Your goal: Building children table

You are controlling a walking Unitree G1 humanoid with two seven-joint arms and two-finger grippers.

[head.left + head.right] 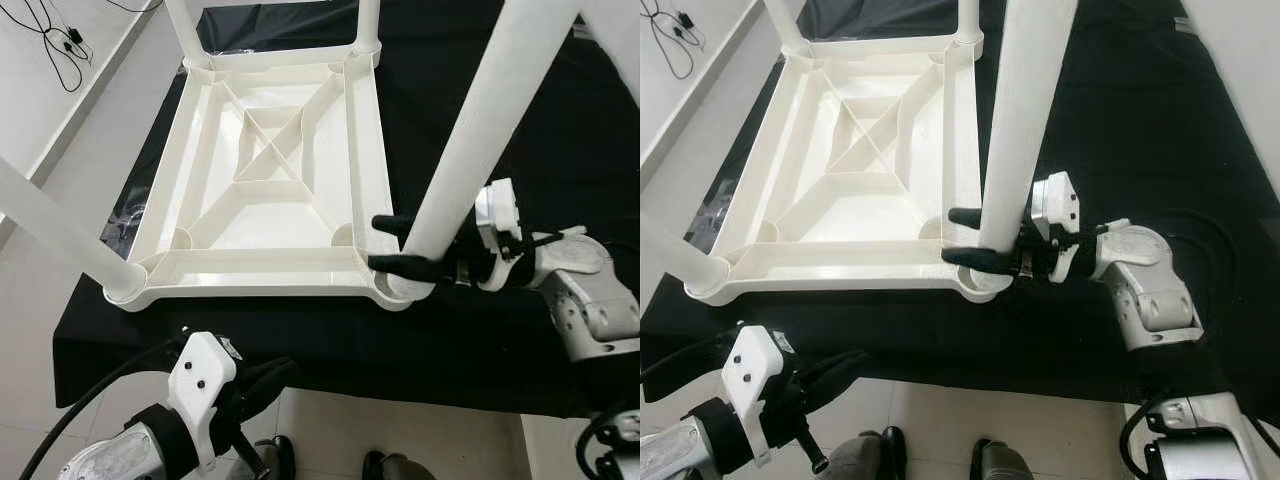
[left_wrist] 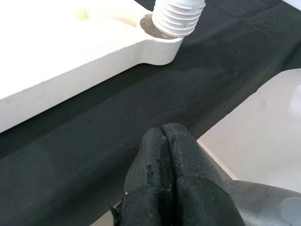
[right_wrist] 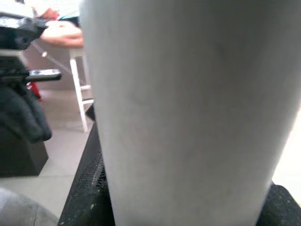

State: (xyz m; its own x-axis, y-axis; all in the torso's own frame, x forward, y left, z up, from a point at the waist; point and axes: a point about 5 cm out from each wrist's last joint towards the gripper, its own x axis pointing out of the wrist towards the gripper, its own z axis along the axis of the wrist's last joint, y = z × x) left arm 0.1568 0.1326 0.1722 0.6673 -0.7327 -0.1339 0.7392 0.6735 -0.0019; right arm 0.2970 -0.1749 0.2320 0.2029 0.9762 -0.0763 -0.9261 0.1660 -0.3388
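Observation:
A white plastic table top lies upside down on a black cloth, ribs showing. White legs stand in its corners. My right gripper is shut on the near right leg just above its socket, one black finger on each side; that leg is seen close up in the right wrist view. The near left leg leans out to the left, and its threaded end sits in the corner socket. My left gripper hangs low in front of the cloth's edge, shut on nothing.
The black cloth covers a low surface. Pale floor tiles lie in front. Black cables hang on the wall at far left. A white wall rises at far right. A person's arm and a white stool appear behind in the right wrist view.

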